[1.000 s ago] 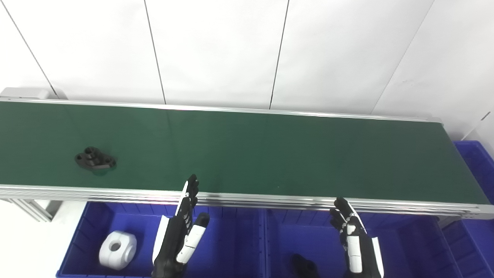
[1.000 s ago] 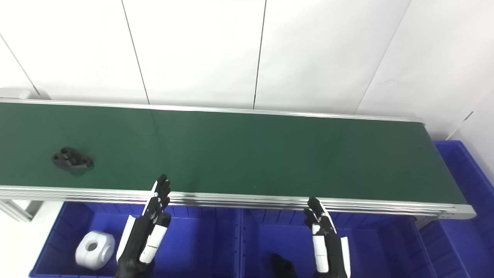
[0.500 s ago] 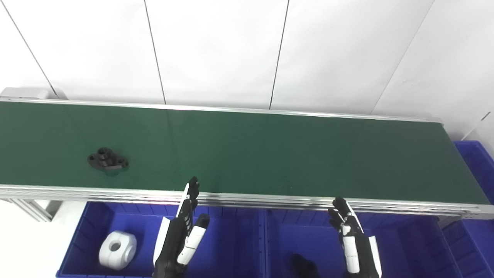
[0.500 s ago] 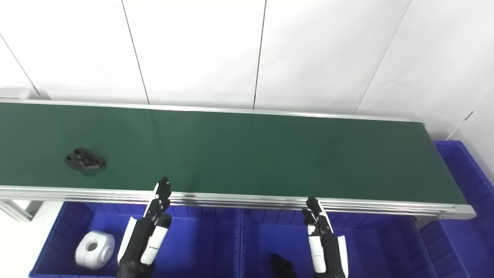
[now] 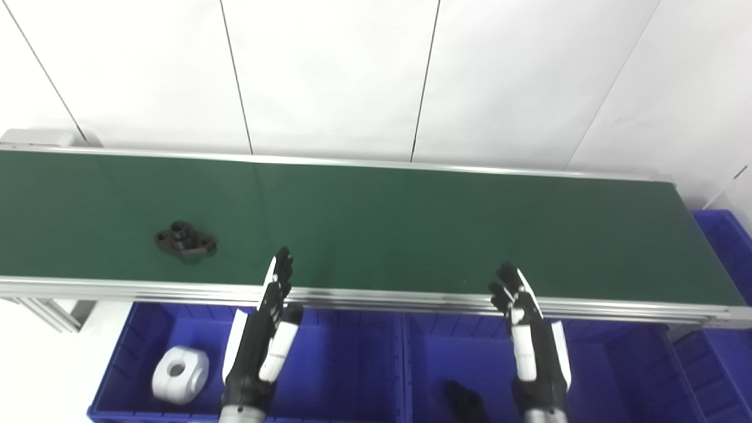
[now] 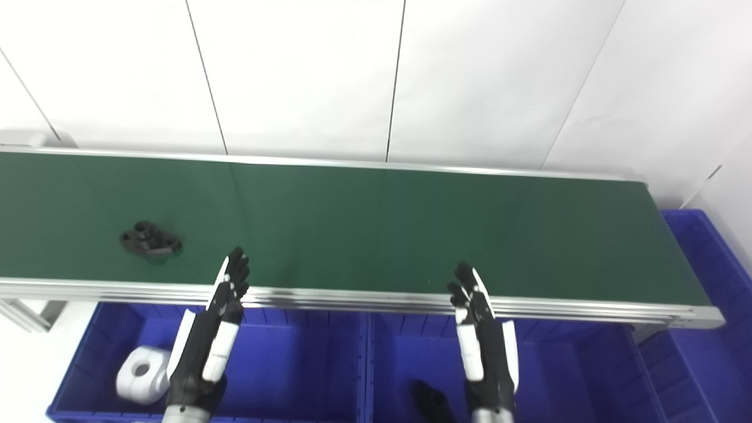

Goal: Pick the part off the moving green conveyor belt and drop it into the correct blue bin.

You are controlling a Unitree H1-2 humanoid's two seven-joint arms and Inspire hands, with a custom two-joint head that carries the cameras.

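A small black flanged part (image 5: 185, 240) lies on the green conveyor belt (image 5: 411, 223) toward its left end; it also shows in the right eye view (image 6: 150, 239). My left hand (image 5: 261, 341) is open and empty, fingers stretched up over the belt's near rail, to the right of the part. My right hand (image 5: 529, 341) is open and empty, fingers reaching the near rail further right. Below the belt stand two blue bins: the left bin (image 5: 352, 376) holds a white ring-shaped part (image 5: 179, 374), the right bin (image 5: 611, 376) holds a black part (image 5: 461, 399).
The belt's aluminium near rail (image 5: 382, 296) runs between my hands and the belt. Another blue bin (image 5: 725, 235) stands past the belt's right end. A white panelled wall (image 5: 376, 76) rises behind the belt.
The black part has travelled to the right along the belt. Both hands have risen, fingertips now over the near rail. The camera has shifted slightly.
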